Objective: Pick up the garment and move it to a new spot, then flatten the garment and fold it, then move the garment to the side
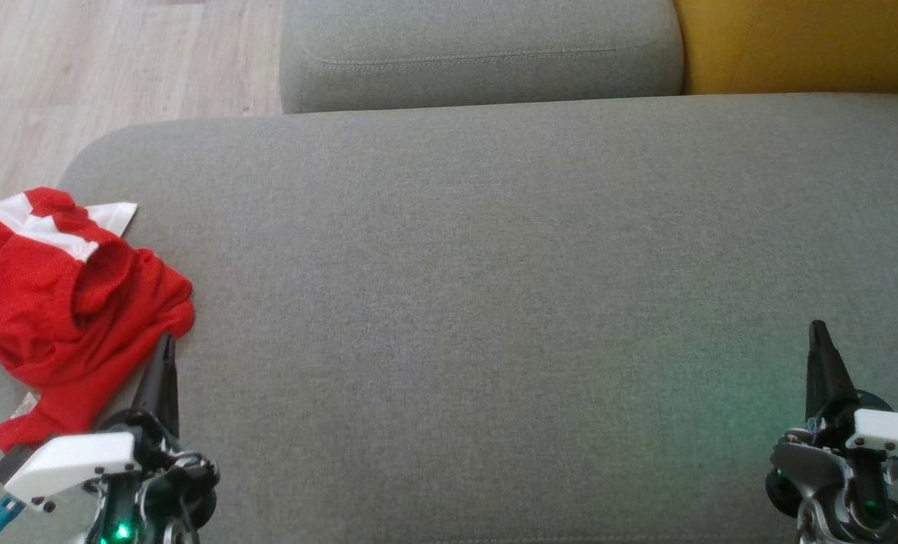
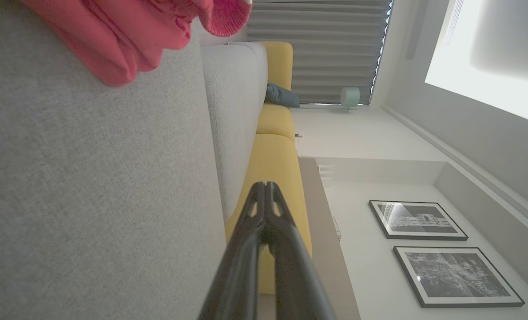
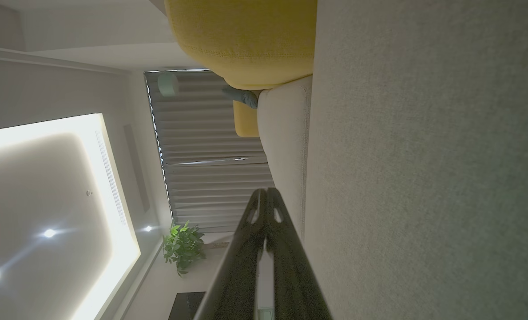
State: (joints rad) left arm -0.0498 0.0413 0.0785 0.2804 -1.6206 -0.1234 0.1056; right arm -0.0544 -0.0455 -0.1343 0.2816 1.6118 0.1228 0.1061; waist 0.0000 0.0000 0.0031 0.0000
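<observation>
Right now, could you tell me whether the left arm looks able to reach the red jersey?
Probably yes: the left claw, shut, lies right beside the crumpled red jersey, nothing between them on the grey cushion. It must open first.

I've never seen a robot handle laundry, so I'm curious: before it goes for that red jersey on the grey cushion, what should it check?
1. Red mesh jersey with white sleeve panels located: ok, crumpled at the left edge of the grey fabric cushion.
2. Left jaws free: ok, its dark fingers hold nothing, close by the jersey.
3. Left jaws open to grab: not ok, shut.
4. Right jaws free: ok, its dark fingers are shut, empty, far to the right.
5. Room to flatten: ok, the cushion's middle is bare.
6. Which side faces up: cannot tell, too bunched.
</observation>
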